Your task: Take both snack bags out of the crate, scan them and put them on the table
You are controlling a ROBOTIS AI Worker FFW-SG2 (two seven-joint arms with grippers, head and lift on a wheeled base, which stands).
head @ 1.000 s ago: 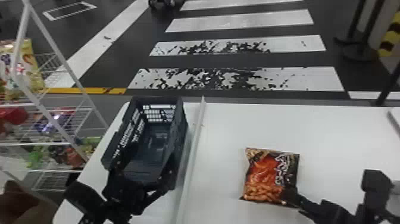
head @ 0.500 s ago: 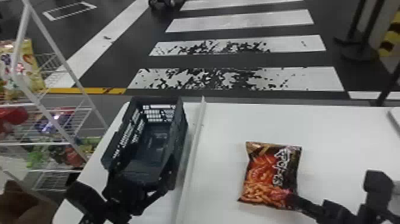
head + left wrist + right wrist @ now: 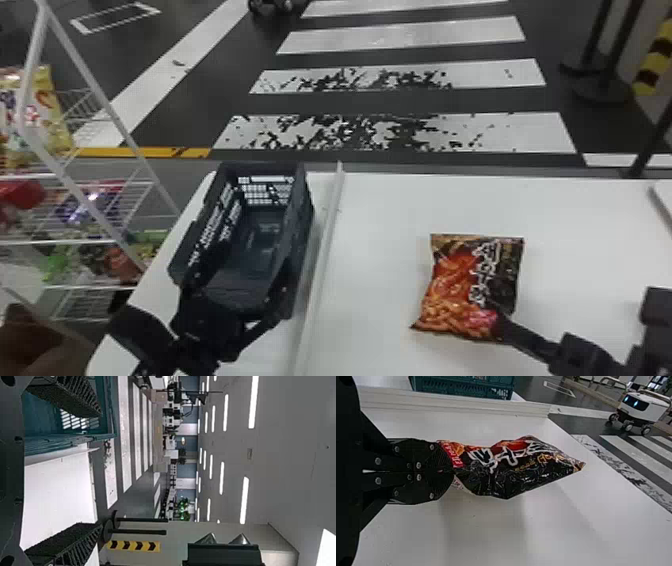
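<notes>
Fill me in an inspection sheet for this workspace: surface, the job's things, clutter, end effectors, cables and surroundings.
Surface: white table, with a raised strip running beside the crate.
Job's things: crate on the table, left of the strip; one snack bag right of it, whether touching the table cannot be told.
Clutter: nothing seen.
End effectors: left end effector open at the crate's near end; right end effector shut on one end of the snack bag.
Cables: nothing seen.
Surroundings: wire rack with packaged goods at left, white floor stripes beyond the table, a wheeled robot farther off.
</notes>
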